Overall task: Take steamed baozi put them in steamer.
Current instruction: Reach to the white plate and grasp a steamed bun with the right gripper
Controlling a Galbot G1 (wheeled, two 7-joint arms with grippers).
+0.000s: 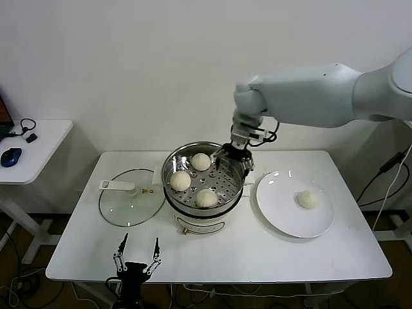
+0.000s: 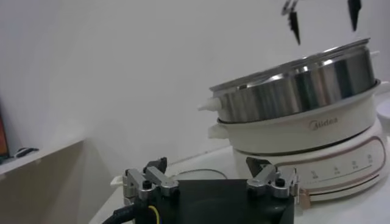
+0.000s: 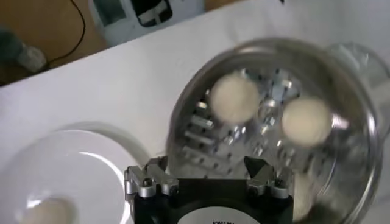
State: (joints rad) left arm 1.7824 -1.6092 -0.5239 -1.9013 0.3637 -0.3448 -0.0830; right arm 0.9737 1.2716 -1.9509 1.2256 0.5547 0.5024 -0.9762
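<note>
The right tool (image 1: pixel 233 152) is hanging just over the back right rim of the steamer (image 1: pixel 239 190), with its fingers spread wide and nothing between them; the right wrist view is showing the same, the two fingers standing apart above the holed tray with no bun in their gap. Inside the steamer three buns are sitting on that tray: one toward the back (image 1: pixel 201 161), one toward the side nearest the lid (image 1: pixel 180 181), and one at the front (image 1: pixel 206 197). The part of the tray under the tool is lying bare. To the right of the steamer, touching nothing else, a white plate (image 1: pixel 277 206) is carrying the last bun (image 1: pixel 308 199), which is resting toward the plate's far side from the steamer. To the left of the steamer a glass lid (image 1: pixel 129 206) is lying flat on the table (image 1: pixel 309 257). The left tool (image 1: pixel 136 254) is waiting at the front edge of the table, forward and left of the steamer, open and holding nothing. By my reading, three of four buns are in place and the arm is sitting between a release and the next pickup. The next move is calling for the right tool to lift clear of the steamer's rim, travel to the plate, come down over the remaining bun with fingers straddling it, and close gently, since soft dough is likely to dent or slip.
</note>
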